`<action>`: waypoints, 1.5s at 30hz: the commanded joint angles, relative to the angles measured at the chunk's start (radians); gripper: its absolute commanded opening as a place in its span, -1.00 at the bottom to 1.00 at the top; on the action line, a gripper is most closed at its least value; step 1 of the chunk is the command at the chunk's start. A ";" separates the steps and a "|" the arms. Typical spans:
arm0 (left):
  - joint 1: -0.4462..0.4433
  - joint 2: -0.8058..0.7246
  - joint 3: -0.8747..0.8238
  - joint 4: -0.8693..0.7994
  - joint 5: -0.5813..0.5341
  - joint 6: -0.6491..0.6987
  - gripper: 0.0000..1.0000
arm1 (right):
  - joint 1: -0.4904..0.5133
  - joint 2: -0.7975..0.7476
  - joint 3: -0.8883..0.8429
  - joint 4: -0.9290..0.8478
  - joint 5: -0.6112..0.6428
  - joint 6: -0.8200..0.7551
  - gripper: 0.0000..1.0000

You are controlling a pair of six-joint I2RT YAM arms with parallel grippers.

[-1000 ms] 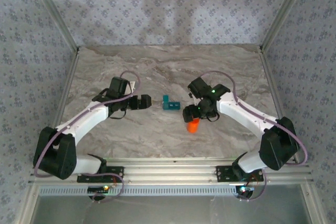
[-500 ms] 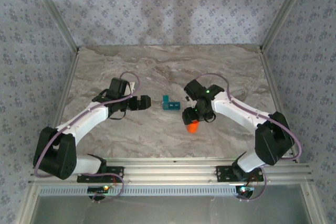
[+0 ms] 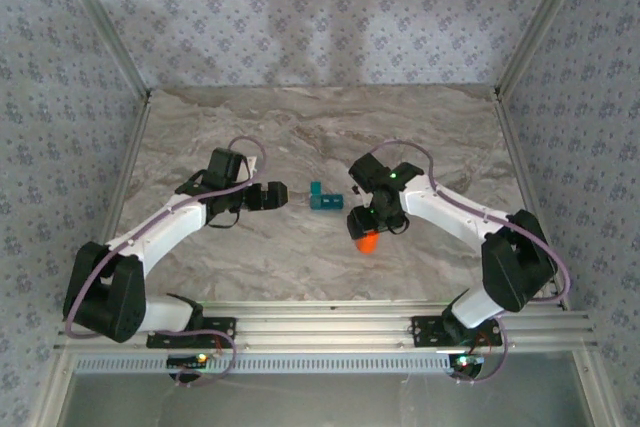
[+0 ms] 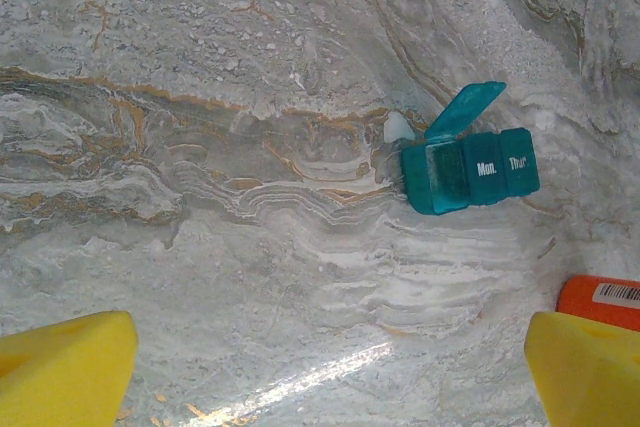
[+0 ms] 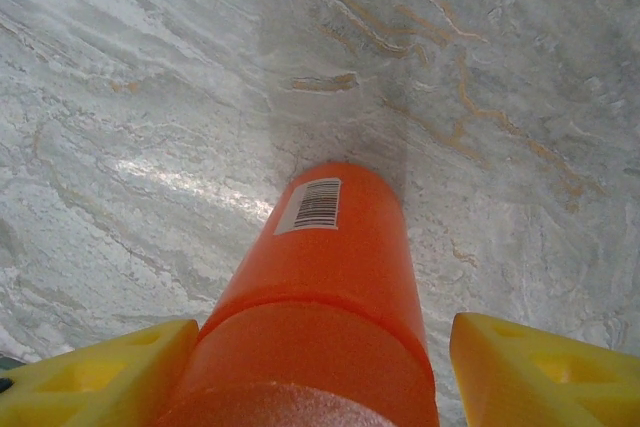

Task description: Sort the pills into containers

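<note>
The teal pill box (image 4: pixel 470 172) lies on the marble with its left compartment's lid flipped up, and a white pill (image 4: pixel 398 129) rests on the table against it. In the top view the pill box (image 3: pixel 325 197) sits between the two grippers. My left gripper (image 4: pixel 325 387) is open and empty, just left of the box, where the top view places the left gripper (image 3: pixel 275 195). My right gripper (image 5: pixel 322 332) is part open around the orange bottle (image 5: pixel 330 277) near its cap, the base pointing down at the table. From above, the orange bottle (image 3: pixel 368 241) pokes out below the right gripper (image 3: pixel 366 219).
The marble tabletop (image 3: pixel 300 137) is walled by patterned panels at the back and sides. An aluminium rail (image 3: pixel 320 327) runs along the near edge. The orange bottle (image 4: pixel 600 299) sits close to the right of the pill box in the left wrist view.
The right arm's elbow has swung inward and its gripper has shifted slightly and come down, while the orange bottle has stayed in place. The left arm and pill box have not moved.
</note>
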 commanded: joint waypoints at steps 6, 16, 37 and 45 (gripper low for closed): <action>0.008 -0.035 0.005 -0.003 0.010 0.011 0.99 | 0.010 0.024 -0.017 -0.002 -0.016 -0.017 0.36; 0.010 -0.044 0.018 -0.005 -0.008 0.012 0.99 | 0.011 0.029 -0.012 -0.009 -0.037 -0.024 -0.08; 0.017 -0.044 0.064 0.069 -0.130 0.057 0.99 | -0.081 0.034 0.256 -0.101 -0.124 -0.065 -0.26; 0.013 -0.002 0.111 0.106 -0.058 0.154 0.99 | -0.199 0.094 0.400 -0.142 -0.198 -0.111 -0.27</action>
